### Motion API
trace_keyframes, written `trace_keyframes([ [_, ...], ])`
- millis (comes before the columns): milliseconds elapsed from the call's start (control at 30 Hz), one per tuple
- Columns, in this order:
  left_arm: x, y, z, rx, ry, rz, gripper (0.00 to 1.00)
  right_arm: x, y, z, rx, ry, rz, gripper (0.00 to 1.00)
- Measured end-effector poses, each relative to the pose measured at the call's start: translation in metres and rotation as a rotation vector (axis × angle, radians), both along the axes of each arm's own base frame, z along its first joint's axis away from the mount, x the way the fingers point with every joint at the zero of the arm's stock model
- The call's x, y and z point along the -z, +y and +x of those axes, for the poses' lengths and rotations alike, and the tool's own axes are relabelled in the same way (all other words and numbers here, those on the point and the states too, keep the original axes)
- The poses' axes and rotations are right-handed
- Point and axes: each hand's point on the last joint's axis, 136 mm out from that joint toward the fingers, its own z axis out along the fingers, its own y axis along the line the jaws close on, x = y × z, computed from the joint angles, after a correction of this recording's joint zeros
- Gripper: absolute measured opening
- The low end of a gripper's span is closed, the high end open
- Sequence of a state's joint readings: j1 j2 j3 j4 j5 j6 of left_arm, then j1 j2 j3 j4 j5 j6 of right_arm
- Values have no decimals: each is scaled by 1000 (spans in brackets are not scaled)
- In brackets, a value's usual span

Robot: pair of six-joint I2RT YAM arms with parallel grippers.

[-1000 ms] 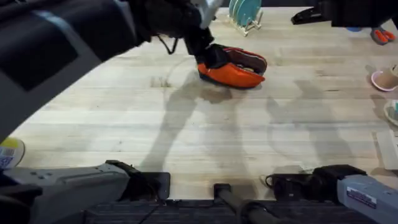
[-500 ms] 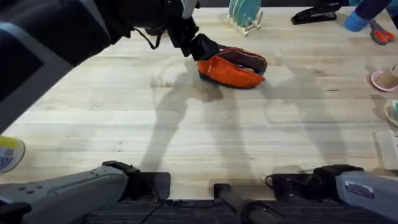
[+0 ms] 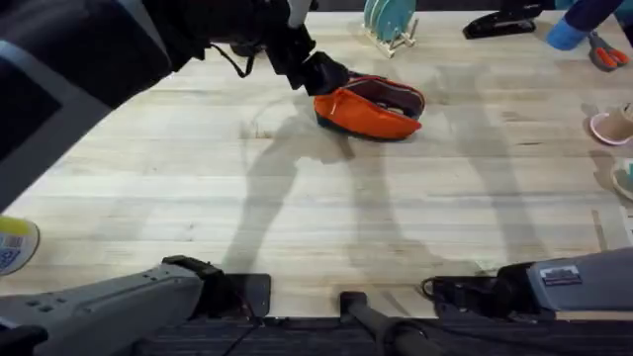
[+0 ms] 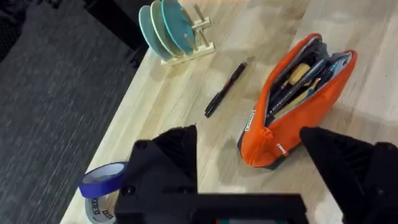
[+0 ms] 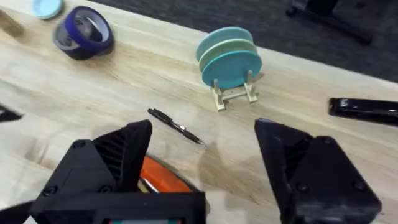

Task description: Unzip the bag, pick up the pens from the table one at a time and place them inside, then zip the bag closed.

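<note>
The orange bag (image 3: 371, 111) lies on the table (image 3: 326, 218) at the far middle, its zipper open. In the left wrist view the bag (image 4: 283, 118) gapes and a dark slim pen shows inside among other items. A black pen (image 4: 225, 89) lies on the wood between the bag and the plate rack, and the right wrist view shows this pen (image 5: 176, 126) too. My left gripper (image 3: 318, 73) hangs open at the bag's left end, and the left wrist view has the gripper (image 4: 247, 132) above that end. My right gripper (image 5: 204, 126) is open to the right of the bag (image 5: 163, 178).
A rack of teal plates (image 3: 388, 22) stands at the far edge behind the bag. A black stapler (image 3: 504, 22) and scissors (image 3: 605, 54) lie at the far right, a pink cup (image 3: 611, 126) at the right edge. A blue tape roll (image 4: 102, 180) sits left of the bag.
My left gripper has shifted slightly up and to the left at the bag's left end. The dark shape at the far right is gone from the overhead view.
</note>
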State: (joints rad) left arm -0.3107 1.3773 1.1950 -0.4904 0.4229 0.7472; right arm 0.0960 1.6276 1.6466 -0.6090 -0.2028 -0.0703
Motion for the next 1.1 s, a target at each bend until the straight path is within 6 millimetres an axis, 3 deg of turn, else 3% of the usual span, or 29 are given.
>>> trace_keyframes([
  [167,-1,0,1,0,-4,-1,993,18,6,19,1,7,11,996],
  [400,-1,0,1,0,-4,-1,994,29,15,23,-15,27,11,996],
  [867,-1,0,1,0,-7,-2,995,28,29,14,-21,108,-43,996],
  [1100,-1,0,1,0,-7,-3,993,32,45,29,-44,180,-63,995],
])
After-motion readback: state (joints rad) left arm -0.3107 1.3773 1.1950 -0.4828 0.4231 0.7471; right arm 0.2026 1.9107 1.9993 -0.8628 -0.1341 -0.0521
